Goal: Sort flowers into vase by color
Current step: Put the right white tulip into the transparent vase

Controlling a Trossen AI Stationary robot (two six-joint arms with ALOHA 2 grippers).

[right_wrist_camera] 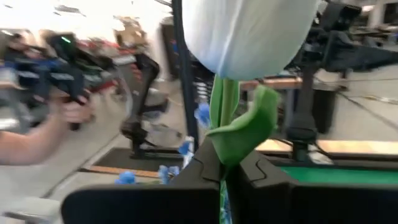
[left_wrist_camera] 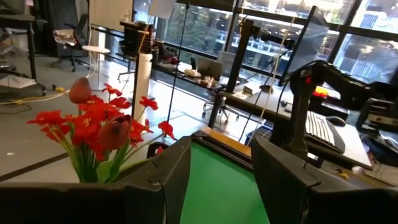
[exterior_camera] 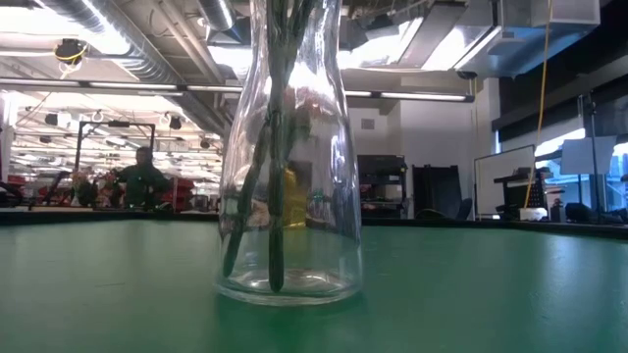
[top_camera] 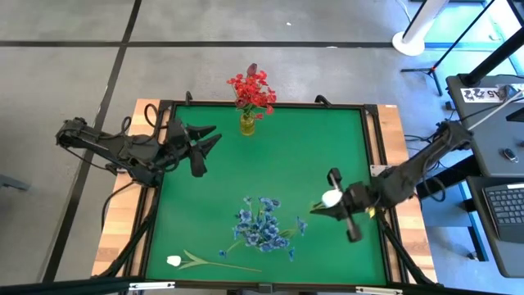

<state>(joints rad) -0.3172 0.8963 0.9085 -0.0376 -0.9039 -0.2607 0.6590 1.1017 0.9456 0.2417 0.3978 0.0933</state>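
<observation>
A yellow glass vase (top_camera: 247, 124) stands near the table's far edge and holds red flowers (top_camera: 252, 88); the blue flowers' green stems (exterior_camera: 278, 196) show through the nearer clear vase (exterior_camera: 289, 147) in the low view. My left gripper (top_camera: 214, 136) hovers open just left of the vase, the red flowers (left_wrist_camera: 99, 124) beside its fingers. My right gripper (top_camera: 321, 210) is above the table's right half, shut on a white tulip (top_camera: 330, 197). Blue flowers (top_camera: 266, 225) stand in a clear glass vase at the near centre. A second white tulip (top_camera: 174, 260) lies flat near the near edge. My right gripper pinches the white tulip's green stem (right_wrist_camera: 219, 158) between its two fingers (right_wrist_camera: 202, 171), just below a leaf (right_wrist_camera: 249, 130). The fingers come level from the table's right. The bloom (right_wrist_camera: 249, 31) stands above the fingers, lifted clear of the table; the stem below is hidden.
The green mat (top_camera: 278, 164) is framed by a black rail with wooden borders. A desk with a keyboard (top_camera: 503, 205) stands to the right of the table. A person's hand (right_wrist_camera: 62, 115) holding a dark device shows beyond the table in the right wrist view.
</observation>
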